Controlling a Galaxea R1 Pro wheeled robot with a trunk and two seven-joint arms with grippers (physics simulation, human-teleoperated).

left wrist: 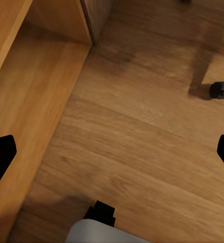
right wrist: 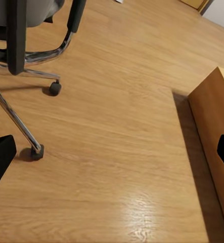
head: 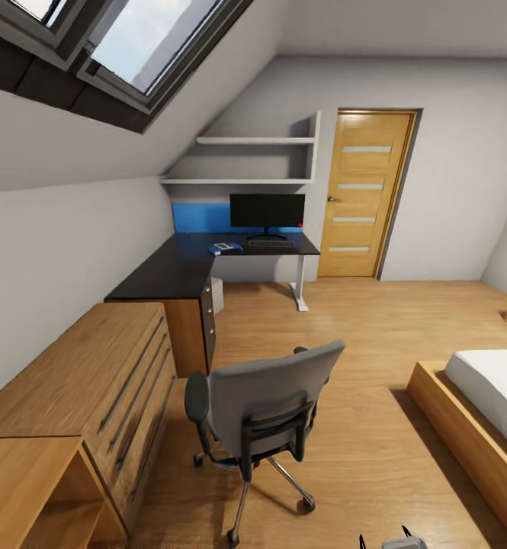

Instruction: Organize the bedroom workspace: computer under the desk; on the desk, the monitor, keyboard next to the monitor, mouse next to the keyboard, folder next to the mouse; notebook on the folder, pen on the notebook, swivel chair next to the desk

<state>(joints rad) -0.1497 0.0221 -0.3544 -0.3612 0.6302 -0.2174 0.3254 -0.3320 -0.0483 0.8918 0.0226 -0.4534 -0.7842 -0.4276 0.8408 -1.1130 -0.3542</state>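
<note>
dresser [head: 70, 381] along left wall | black desk [head: 184, 267] in far corner, small blue item [head: 225, 247], then keyboard [head: 271, 244] under monitor [head: 267, 211] | swivel chair [head: 264, 404] mid-floor, well apart from desk | bed [head: 482, 412] at right | both grippers spread wide, empty, over floor

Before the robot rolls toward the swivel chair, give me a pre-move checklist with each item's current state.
1. Monitor on desk: ok.
2. Keyboard on the desk in front of the monitor: ok.
3. Swivel chair next to desk: not ok, it stands apart on the floor.
4. Folder on the chair seat: cannot tell, the backrest hides the seat.
5. Left end effector open and empty: ok.
6. Right end effector open and empty: ok.
</note>
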